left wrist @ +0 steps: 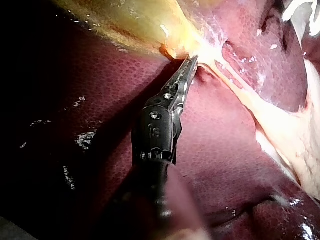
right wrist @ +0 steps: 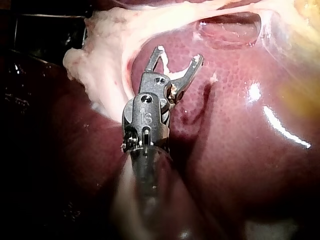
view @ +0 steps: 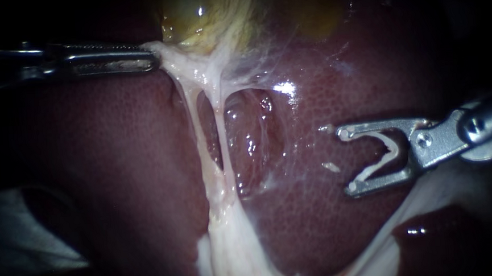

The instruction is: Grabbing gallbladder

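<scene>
Left instrument [view: 151,54]: at 10 o'clock, jaws clenched on the pale lower edge of the gallbladder [view: 210,12]. The tissue tents toward the tip.

Gallbladder: at 12 o'clock, yellow-green, partly out of view.

Tubes [view: 193,118]: two pale strands at centre, running from the gripped edge toward 6 o'clock. A window of liver [view: 116,163] shows between them.

Right instrument [view: 345,160]: at 3 o'clock, jaws spread and holding an open white clip. It hovers over the liver, well apart from the tubes.

Step, by judgement: the grab looks made and the hold looks taut.

Next move: steady traction toward 10 o'clock, gentle enough not to tear the thin edge.

In the way: the tubes join just beside the grip and could overstretch. A thin film spans the liver at centre. The right instrument is out of the path.
</scene>
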Available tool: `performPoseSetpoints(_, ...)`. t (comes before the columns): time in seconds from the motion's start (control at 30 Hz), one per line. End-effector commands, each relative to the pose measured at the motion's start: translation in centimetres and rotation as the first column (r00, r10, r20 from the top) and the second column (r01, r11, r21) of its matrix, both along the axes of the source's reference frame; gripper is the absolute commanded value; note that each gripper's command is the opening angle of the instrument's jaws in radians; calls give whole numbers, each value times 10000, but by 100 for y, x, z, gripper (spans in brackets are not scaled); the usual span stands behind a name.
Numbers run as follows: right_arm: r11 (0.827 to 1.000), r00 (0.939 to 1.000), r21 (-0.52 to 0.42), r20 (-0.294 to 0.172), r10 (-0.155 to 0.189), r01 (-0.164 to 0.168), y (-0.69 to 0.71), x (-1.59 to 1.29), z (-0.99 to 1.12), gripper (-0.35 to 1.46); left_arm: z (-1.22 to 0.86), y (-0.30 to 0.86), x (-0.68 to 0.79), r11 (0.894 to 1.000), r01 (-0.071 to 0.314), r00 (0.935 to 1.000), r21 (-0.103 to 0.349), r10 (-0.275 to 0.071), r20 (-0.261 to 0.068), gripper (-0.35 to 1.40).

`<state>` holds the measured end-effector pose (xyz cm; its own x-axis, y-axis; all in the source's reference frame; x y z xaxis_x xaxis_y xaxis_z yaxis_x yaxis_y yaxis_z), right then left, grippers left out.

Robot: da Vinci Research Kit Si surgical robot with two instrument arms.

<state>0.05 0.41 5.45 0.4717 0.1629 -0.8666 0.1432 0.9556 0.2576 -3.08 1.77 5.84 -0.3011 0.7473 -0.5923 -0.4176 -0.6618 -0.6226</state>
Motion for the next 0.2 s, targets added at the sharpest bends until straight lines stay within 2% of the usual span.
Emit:
performPoseSetpoints(0.03, 10000, 10000, 1, 0, 2, -2, 0, 0, 0, 50, 0, 0, 0, 10000, 9, 10000, -7, -9, -9, -35)
performPoseSetpoints(0.2, 10000, 10000, 1, 1, 3, -3, 0, 0, 0, 50, 0, -1, -2, 10000, 22, 10000, -11, -22, -18, -35)
